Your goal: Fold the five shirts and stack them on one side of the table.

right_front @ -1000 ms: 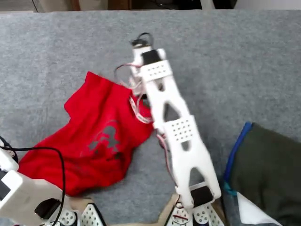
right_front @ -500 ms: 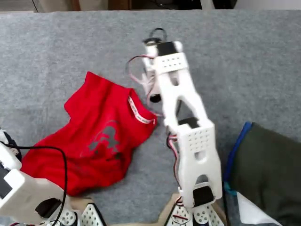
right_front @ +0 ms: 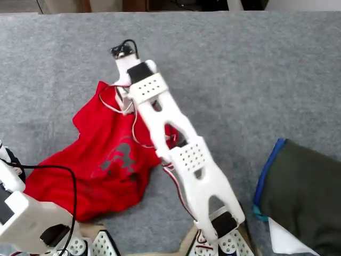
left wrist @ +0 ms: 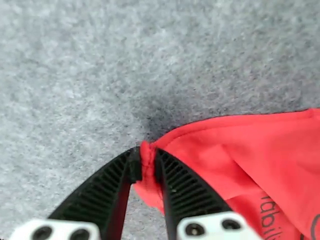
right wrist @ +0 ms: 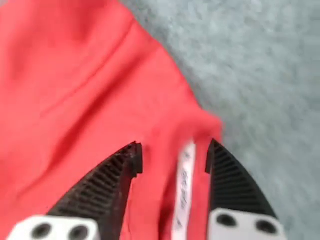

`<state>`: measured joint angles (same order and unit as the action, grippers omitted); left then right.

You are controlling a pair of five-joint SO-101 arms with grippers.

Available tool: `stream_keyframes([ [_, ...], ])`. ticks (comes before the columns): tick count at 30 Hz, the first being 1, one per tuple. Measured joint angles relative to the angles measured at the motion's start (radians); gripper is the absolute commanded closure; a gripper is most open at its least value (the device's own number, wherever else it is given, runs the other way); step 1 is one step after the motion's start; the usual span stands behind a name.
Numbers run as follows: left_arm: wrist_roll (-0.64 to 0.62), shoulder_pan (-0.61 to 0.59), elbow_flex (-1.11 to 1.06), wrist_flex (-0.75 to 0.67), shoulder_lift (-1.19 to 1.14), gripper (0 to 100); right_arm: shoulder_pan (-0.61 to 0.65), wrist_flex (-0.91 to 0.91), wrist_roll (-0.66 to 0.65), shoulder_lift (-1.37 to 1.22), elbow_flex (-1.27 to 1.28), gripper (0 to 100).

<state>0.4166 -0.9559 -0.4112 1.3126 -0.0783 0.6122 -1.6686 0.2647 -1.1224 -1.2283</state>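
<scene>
Red shirt (right_front: 90, 133): we see it crumpled.
Left end effector (left wrist: 145, 162): pinching its edge.
Right end effector (right wrist: 172, 152): spread over it.

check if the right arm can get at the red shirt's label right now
Probably yes: the right gripper hangs open directly over the red shirt, the white label between its fingers, with nothing in between.

**Free surface (right_front: 256, 69) beyond and to the right of the red shirt (right_front: 106, 154); arms crowd its near side**
We see bare grey surface past the shirt's far edge and off to its right, free for a tool to pass. The right arm (right_front: 176, 154) lies slantwise over the shirt's right edge up to its far corner, barring that side. The left arm (right_front: 26, 218) sits at the shirt's near-left corner. Well to the shirt's right, a dark stack of clothes (right_front: 303, 197) blocks the near corner.
</scene>
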Motion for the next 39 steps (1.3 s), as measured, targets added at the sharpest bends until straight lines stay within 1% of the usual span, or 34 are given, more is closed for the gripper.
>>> stream_keyframes([
  [1, 0.0, 0.0, -0.002, 0.0, 0.0, 97, 0.003, 0.0, 0.003, -0.035, -0.032, 79.3],
  [3, 0.0, 0.0, -0.009, 0.0, 0.0, 97, 0.003, 0.0, 0.008, -0.103, -0.084, 84.9],
  [6, 0.0, 0.0, -0.015, 0.002, 0.0, 97, -0.006, -0.009, 0.008, -0.169, -0.16, 99.1],
  [8, 0.0, 0.0, -0.015, 0.002, 0.0, 97, -0.031, -0.028, 0.008, -0.189, -0.198, 97.9],
  [11, 0.0, 0.0, -0.025, 0.0, 0.0, 97, -0.044, -0.086, 0.009, -0.192, -0.218, 99.4],
  [14, 0.0, 0.0, -0.083, -0.015, 0.0, 98, -0.054, -0.095, 0.009, -0.192, -0.218, 99.3],
  [18, 0.002, 0.0, -0.101, -0.046, 0.0, 98, -0.071, -0.095, 0.009, -0.166, -0.193, 99.3],
  [22, 0.006, 0.003, -0.103, -0.048, 0.0, 98, -0.101, -0.098, -0.002, -0.038, -0.008, 99.3],
  [28, 0.006, 0.003, -0.103, -0.048, 0.0, 98, -0.149, -0.098, -0.038, 0.238, 0.503, 99.3],
  [31, 0.043, 0.003, -0.103, -0.048, 0.0, 98, -0.196, -0.098, -0.074, 0.345, 0.69, 99.1],
  [34, 0.083, 0.006, -0.103, -0.048, 0.0, 98, -0.233, -0.098, -0.097, 0.422, 0.801, 98.1],
  [36, 0.106, 0.006, -0.103, -0.046, 0.0, 98, -0.241, -0.098, -0.109, 0.46, 0.853, 92.4],
  [39, 0.143, 0.006, -0.103, -0.046, 0.0, 98, -0.241, -0.098, -0.117, 0.511, 0.898, 80.6],
])
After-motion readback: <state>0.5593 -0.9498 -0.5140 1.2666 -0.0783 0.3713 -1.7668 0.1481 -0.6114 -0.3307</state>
